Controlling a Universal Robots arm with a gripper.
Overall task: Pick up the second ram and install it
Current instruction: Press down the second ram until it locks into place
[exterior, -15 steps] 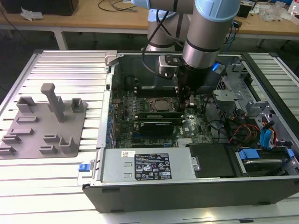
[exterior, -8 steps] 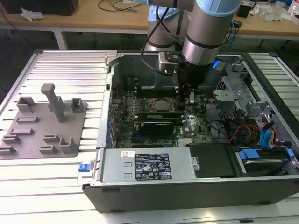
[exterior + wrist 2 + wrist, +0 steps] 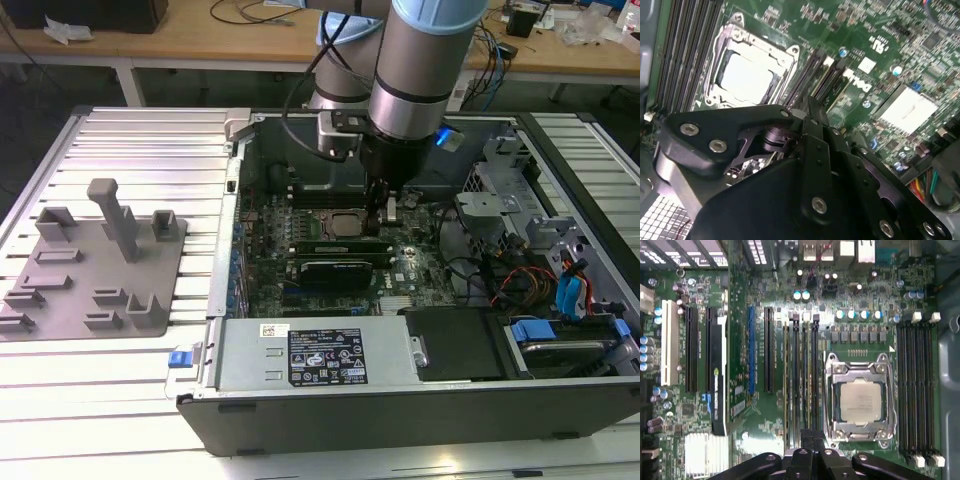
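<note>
Your gripper [image 3: 812,440] looks shut on nothing above the board, slots at socket's [image 3: 858,400] 9 o'clock; misalignment w/ slot could jam a ram.

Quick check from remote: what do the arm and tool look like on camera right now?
The arm is a silver-grey cylinder with a black band, a blue light on its wrist and black cables running alongside. The tool is matte black, built of flat linkage plates joined by silver screws.

Nothing here is reading clearly. Power supply [image 3: 240,360] is carrying a black label [image 3: 328,358] and a white sticker [image 3: 268,330], print too small; motherboard [image 3: 890,30] is showing a white logo [image 3: 857,81].
</note>
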